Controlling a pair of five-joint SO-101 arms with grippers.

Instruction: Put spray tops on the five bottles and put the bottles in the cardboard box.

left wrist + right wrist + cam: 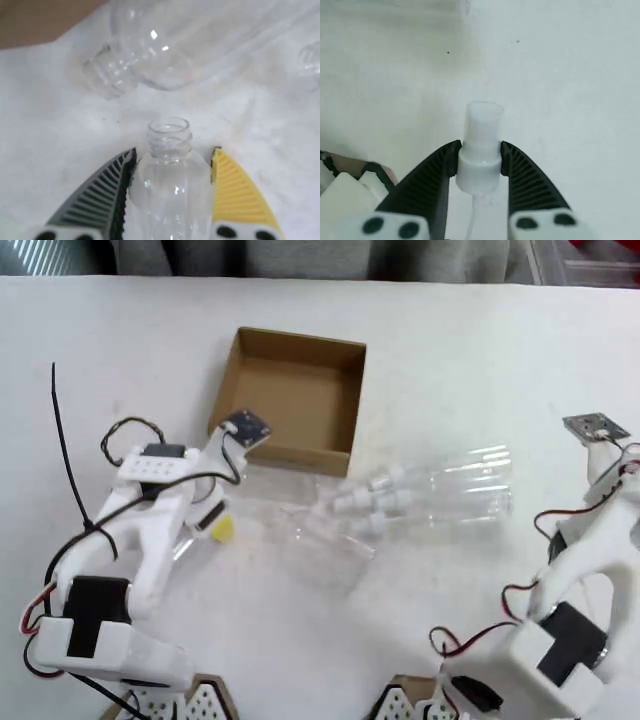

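Note:
My left gripper (172,152), one finger grey and one yellow, is shut on a clear bottle (170,190) whose open neck carries no top. In the high view its yellow finger (222,528) sits just in front of the cardboard box (300,350). A second bottle without a top (150,55) lies on its side beyond it. My right gripper (479,146) is shut on a white spray top (481,150), its thin tube trailing back between the fingers. Two clear bottles (440,490) with white spray tops lie side by side at the table's middle right.
The box stands open, and its brown floor (290,400) is bare. An uncapped bottle (325,540) lies in front of the capped ones. The right arm (580,570) stands at the right edge. Black cables (60,440) loop beside the left arm.

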